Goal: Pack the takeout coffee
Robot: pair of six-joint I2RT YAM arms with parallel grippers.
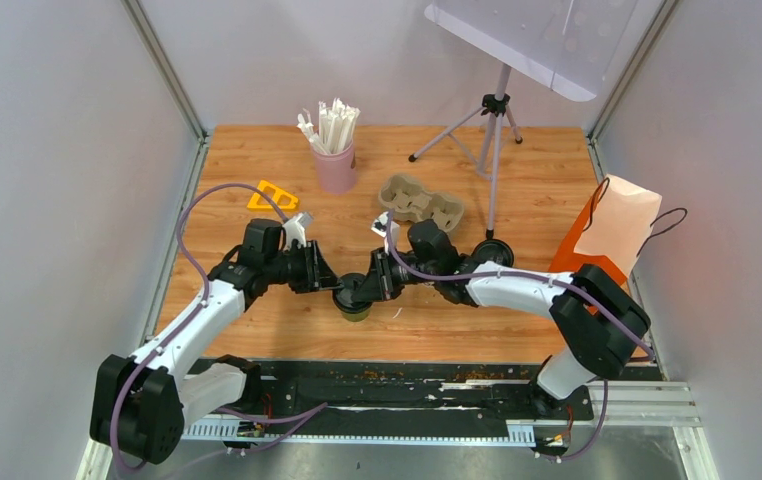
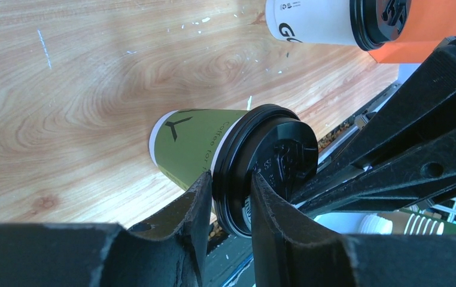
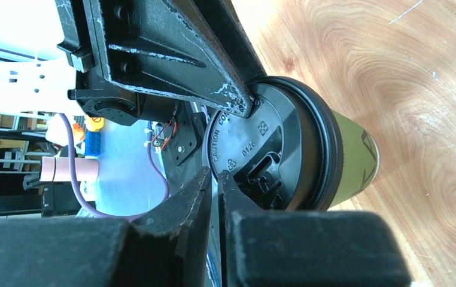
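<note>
Cup (image 2: 190, 143), olive-green, lid (image 2: 276, 158) pinched in left claw (image 2: 230, 182)

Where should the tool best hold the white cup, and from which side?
Take the white cup on its paper wall just below the lid, coming level from the side: it stands upright, and the wider lid rim would likely stop slipping.
</note>
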